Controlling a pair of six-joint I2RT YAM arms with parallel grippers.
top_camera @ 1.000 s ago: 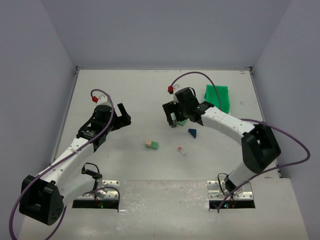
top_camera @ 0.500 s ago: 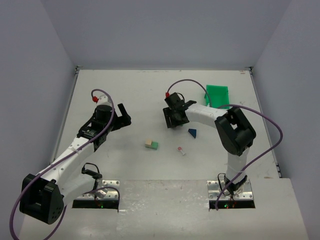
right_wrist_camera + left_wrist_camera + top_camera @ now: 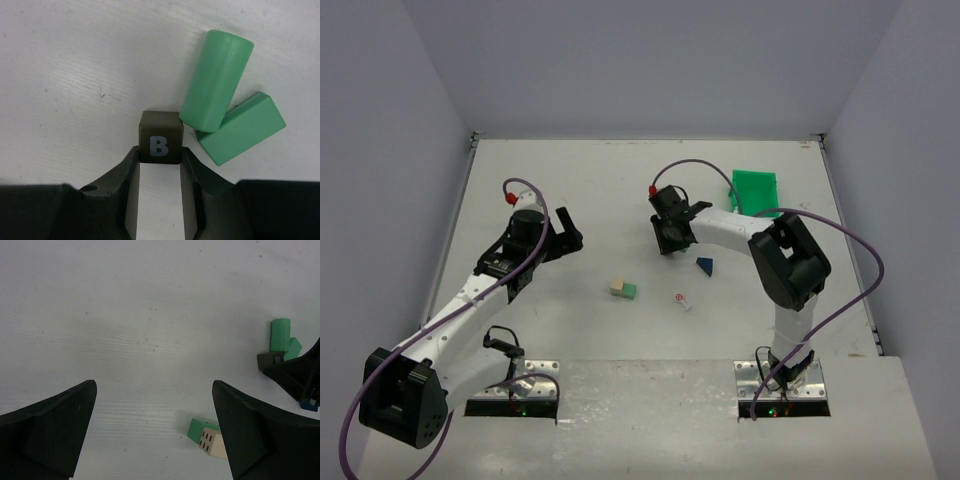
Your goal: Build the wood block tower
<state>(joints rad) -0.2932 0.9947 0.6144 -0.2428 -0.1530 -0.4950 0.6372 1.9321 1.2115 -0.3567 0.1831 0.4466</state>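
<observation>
In the right wrist view my right gripper (image 3: 160,156) is shut on a dark olive cube marked "B" (image 3: 161,144), one finger against each side, on the table. A light green cylinder (image 3: 216,80) touches the cube's far right corner and leans over a green block (image 3: 242,129). From above, the right gripper (image 3: 667,238) is left of a dark blue wedge (image 3: 705,265). A tan cube (image 3: 618,288) and a green cube (image 3: 630,291) sit side by side mid-table. My left gripper (image 3: 565,232) hangs open and empty to their left, the pair (image 3: 205,437) beside its right finger.
A bright green bin (image 3: 755,190) stands at the back right. A small white piece with a red mark (image 3: 682,300) lies near the blue wedge. The right arm's elbow (image 3: 785,260) rises over the right half. Grey walls enclose three sides.
The right arm swung its gripper down to the table and closed its jaws from wide open onto the dark cube. The left arm has not moved.
</observation>
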